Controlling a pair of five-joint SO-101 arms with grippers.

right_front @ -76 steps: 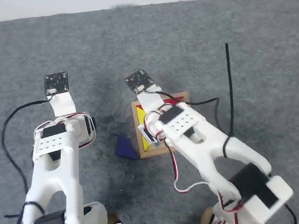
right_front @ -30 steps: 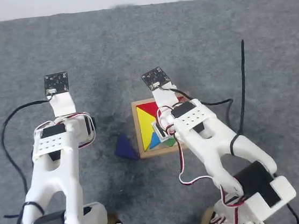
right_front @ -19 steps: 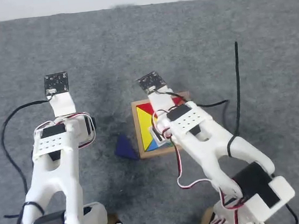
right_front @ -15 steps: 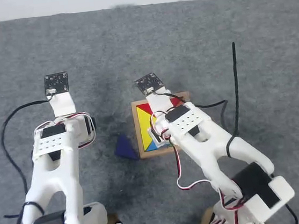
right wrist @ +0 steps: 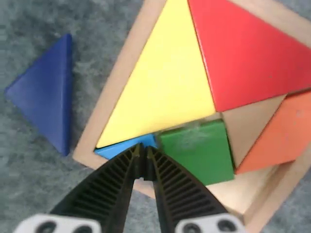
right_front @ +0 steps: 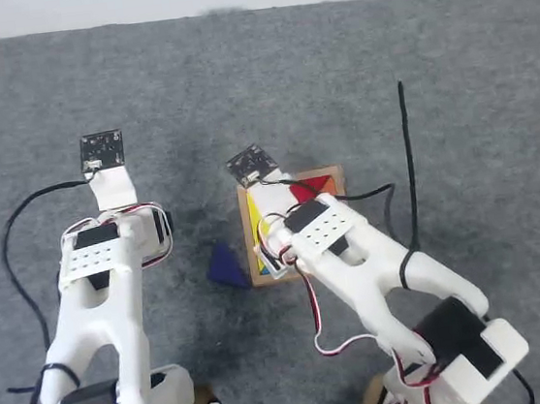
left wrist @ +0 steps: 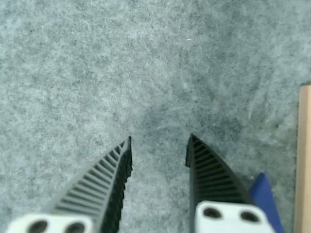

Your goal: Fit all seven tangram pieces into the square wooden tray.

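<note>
Ribbed black right tool (right wrist: 144,150) closed over wooden tray (right wrist: 122,68); left tool (left wrist: 159,141) wide above carpet (left wrist: 146,58).

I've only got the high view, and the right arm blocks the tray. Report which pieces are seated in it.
Observer: The right wrist view shows the tray holding a yellow triangle, a red triangle, a green piece, an orange piece and a light blue piece. A tan wooden triangle sits between the green, red and orange ones.
Operator: Give me the right gripper's state.
Observer: The right gripper is shut, with its tips over the seam between the light blue and green pieces, near the tray's edge.
Operator: Now the left one.
Observer: The left gripper is open above bare carpet. The dark blue triangle shows just past one finger.
</note>
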